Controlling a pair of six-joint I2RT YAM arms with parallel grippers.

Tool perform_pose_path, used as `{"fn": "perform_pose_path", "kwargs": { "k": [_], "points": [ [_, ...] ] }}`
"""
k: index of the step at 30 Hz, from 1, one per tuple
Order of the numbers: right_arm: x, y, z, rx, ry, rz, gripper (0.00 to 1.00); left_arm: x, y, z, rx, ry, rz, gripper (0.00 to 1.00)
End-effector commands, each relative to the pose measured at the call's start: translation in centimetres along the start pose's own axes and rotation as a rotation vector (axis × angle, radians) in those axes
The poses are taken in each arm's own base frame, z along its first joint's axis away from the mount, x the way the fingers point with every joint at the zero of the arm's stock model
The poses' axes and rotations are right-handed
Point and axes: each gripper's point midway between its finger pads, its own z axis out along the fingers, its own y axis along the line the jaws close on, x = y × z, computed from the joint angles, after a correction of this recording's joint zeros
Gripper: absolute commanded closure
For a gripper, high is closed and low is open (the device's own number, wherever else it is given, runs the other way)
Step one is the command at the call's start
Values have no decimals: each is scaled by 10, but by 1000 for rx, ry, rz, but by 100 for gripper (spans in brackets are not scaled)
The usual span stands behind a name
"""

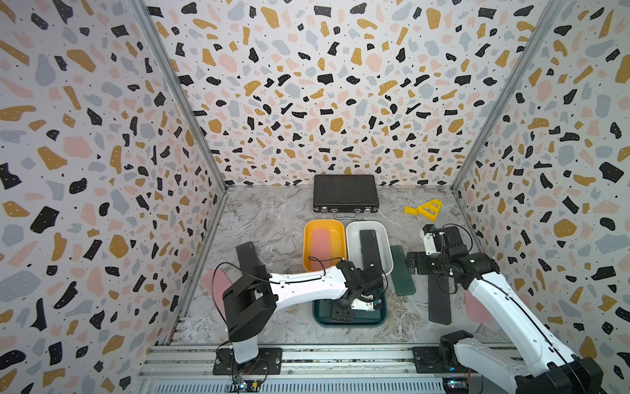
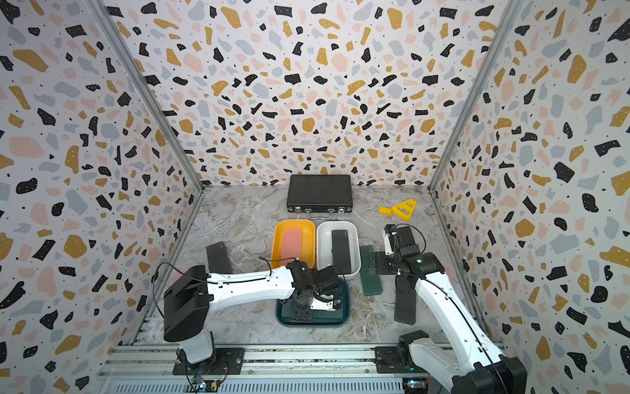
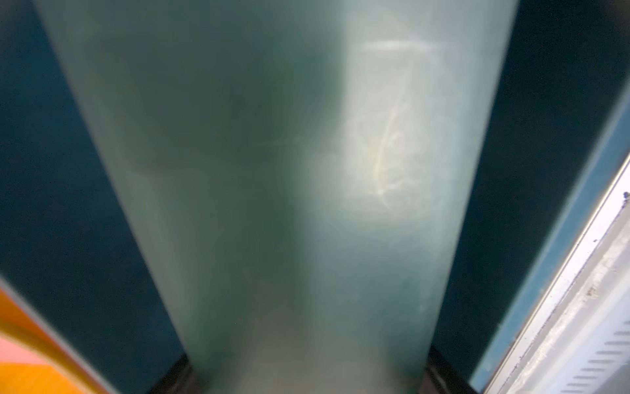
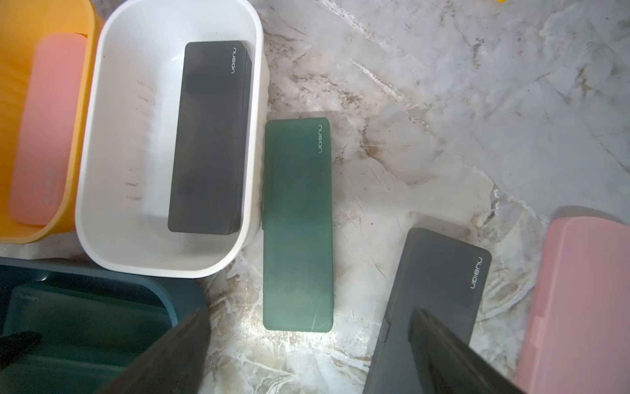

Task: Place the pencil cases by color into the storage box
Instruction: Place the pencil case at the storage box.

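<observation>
Two pincers work. The left pincer [image 1: 342, 312] is clenched on a dark green pencil case [image 3: 306, 170], low inside the teal tub [image 1: 351, 323]: this appears to be the deposit step. The right pincer [image 4: 308, 312] hangs released over a second green case [image 4: 298, 225] on the counter [image 4: 443, 119]. Next, as judged: unclench the left pincer, then lift straight clear.

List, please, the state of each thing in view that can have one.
Left gripper: shut on dark green slim pencil case, inside teal plastic tub.
Right gripper: open, empty.
Black ribbed briefcase: closed.
Yellow plastic tub: holds pink pencil case.
White plastic tub: holds black pencil case.
</observation>
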Motion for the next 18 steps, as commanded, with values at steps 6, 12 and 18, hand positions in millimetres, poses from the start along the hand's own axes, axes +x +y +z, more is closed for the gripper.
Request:
{"fn": "perform_pose_path", "kwargs": {
  "k": [6,12,18],
  "points": [
    [4,-1,-5,-3,-1,-11,4,-1,0,7,17,52,-12,38],
    [4,-1,-4,-5,-1,-12,4,0,1,10,19,73,-16,34],
    [5,-1,-2,-5,1,-14,4,1,0,12,24,88,-17,26]
  ]
}}
